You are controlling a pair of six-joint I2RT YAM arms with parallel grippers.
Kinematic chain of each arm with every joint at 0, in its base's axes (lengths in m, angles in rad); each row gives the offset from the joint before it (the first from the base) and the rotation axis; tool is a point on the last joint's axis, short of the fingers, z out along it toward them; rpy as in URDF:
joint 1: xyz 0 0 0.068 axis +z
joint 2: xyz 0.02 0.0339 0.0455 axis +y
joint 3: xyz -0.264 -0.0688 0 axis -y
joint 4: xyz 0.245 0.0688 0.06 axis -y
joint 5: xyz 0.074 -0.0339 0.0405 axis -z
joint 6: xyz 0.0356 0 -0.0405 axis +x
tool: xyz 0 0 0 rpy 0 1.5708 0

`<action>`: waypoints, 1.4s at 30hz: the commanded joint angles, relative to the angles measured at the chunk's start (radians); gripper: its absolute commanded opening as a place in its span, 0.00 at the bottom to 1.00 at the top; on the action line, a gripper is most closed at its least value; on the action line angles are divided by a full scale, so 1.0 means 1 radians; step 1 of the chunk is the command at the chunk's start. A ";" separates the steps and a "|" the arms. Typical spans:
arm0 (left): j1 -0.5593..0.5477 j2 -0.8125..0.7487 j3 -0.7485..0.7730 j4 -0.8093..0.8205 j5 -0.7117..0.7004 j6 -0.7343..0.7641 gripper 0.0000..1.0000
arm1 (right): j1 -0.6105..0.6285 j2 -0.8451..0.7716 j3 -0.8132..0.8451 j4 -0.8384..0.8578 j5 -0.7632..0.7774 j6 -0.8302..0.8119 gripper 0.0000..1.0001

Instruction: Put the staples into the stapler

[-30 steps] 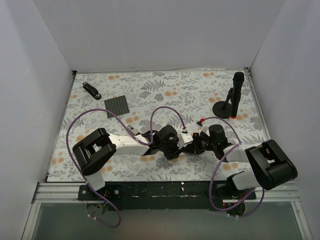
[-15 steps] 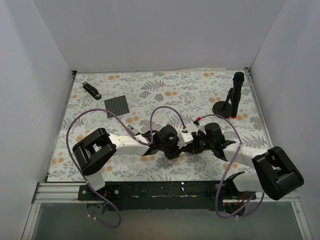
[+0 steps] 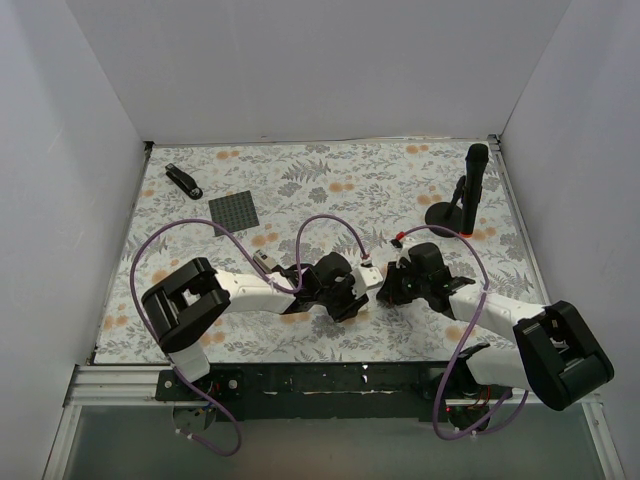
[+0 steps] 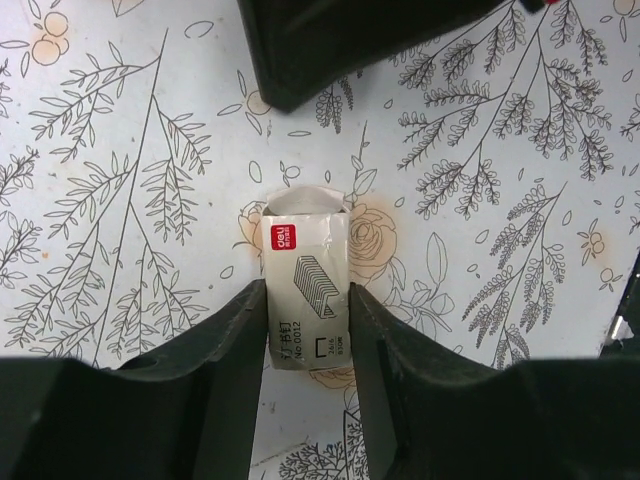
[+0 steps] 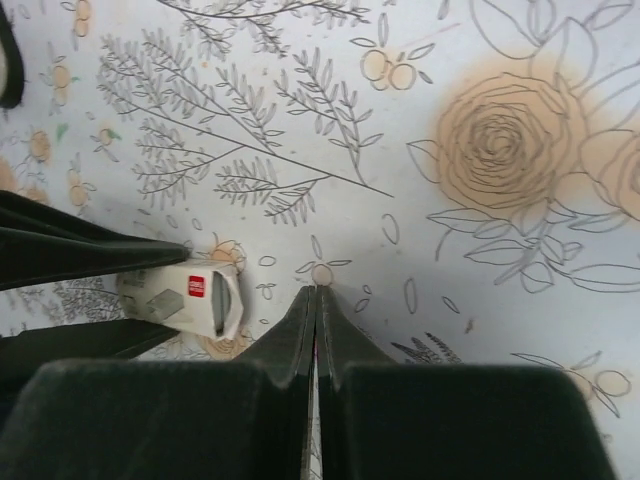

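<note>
The staples' small whitish box [image 4: 305,290] lies on the flowered tabletop, and my left gripper [image 4: 307,300] is shut on its two long sides. Its far flap stands open. From the right wrist, the box [image 5: 185,297] shows its open end, grey inside, pointing toward my right gripper [image 5: 316,292]. That gripper is shut with nothing between its fingers, and its tips rest a short gap from the opening. Seen from above, the left gripper [image 3: 350,300] and right gripper [image 3: 386,290] meet at the table's near middle and hide the box. The black stapler [image 3: 183,180] lies closed at the far left.
A tall black stand with a round base [image 3: 465,200] rises at the far right. A dark grey square mat [image 3: 234,212] lies near the stapler. White walls close in three sides. Purple cables loop over both arms.
My right gripper's jaws have closed fully. Its arm has shifted a little to the right at about the same height. The left gripper keeps its hold on the box.
</note>
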 commanded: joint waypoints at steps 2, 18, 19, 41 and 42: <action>-0.001 -0.059 -0.018 -0.038 -0.008 -0.008 0.43 | -0.006 -0.022 0.044 -0.045 0.095 -0.043 0.01; 0.000 -0.056 -0.014 -0.035 0.006 -0.014 0.44 | -0.007 0.023 0.019 0.099 -0.126 0.033 0.32; -0.001 -0.054 -0.014 -0.035 0.004 -0.014 0.43 | -0.006 0.031 0.018 0.108 -0.130 0.035 0.32; 0.000 -0.049 -0.019 -0.024 -0.002 -0.012 0.41 | -0.006 0.137 0.010 0.137 -0.206 0.036 0.17; -0.001 -0.051 -0.019 -0.023 -0.003 -0.015 0.41 | -0.006 0.136 0.010 0.134 -0.204 0.036 0.09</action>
